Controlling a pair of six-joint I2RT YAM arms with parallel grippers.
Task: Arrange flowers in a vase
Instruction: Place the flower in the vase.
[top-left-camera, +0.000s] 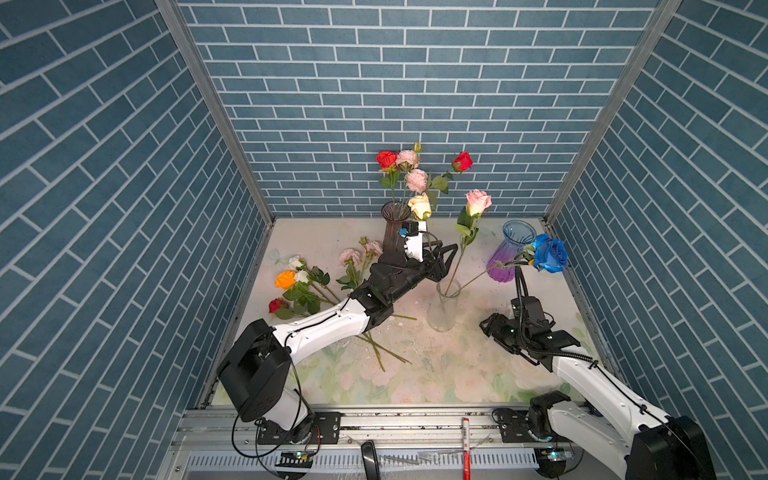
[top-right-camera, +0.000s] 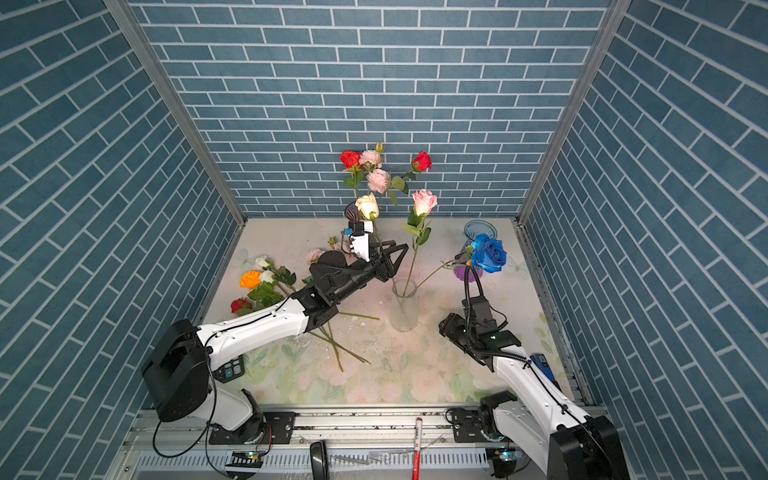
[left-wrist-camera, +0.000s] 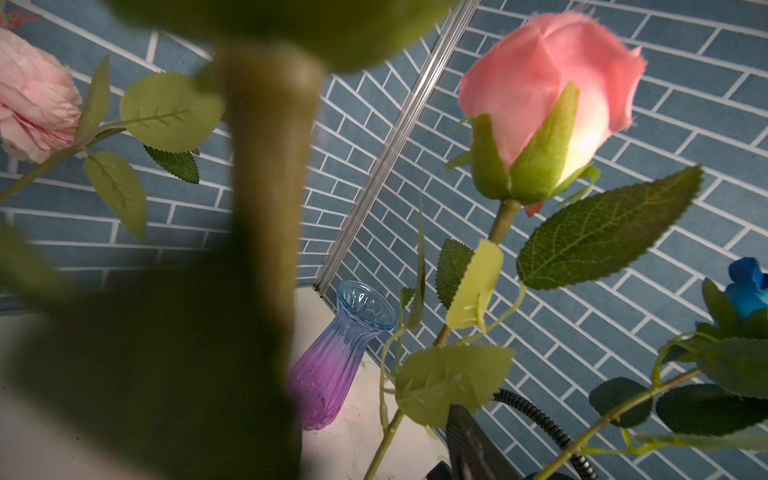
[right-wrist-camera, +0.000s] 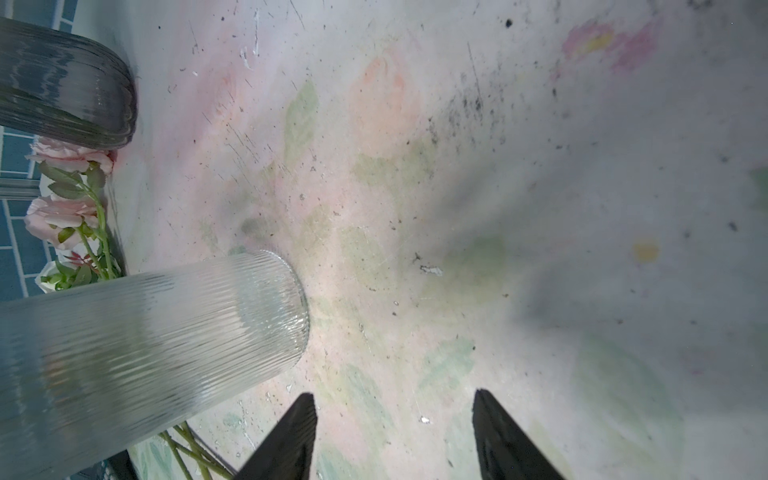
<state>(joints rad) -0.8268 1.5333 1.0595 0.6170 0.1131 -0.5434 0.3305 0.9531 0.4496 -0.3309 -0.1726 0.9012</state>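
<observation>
A cream rose (top-left-camera: 420, 205) stands upright with its stem running down between the spread jaws of my left gripper (top-left-camera: 451, 255), just above the clear ribbed vase (top-left-camera: 444, 309). In the left wrist view that stem (left-wrist-camera: 266, 166) is a blurred bar well apart from the one visible finger (left-wrist-camera: 469, 440). The clear vase holds a pink rose (top-left-camera: 478, 202) and a blue rose (top-left-camera: 549, 253). My right gripper (right-wrist-camera: 395, 399) hangs open and empty over bare table, right of the clear vase (right-wrist-camera: 145, 332). I cannot tell whether the cream stem's end sits in the vase.
A dark vase (top-left-camera: 392, 230) at the back holds red roses and pink blooms (top-left-camera: 416, 180). A blue-purple vase (top-left-camera: 509, 253) stands at the back right. Loose flowers (top-left-camera: 286, 279) lie at the left, stems under my left arm. A red pen (top-left-camera: 466, 449) lies on the front rail.
</observation>
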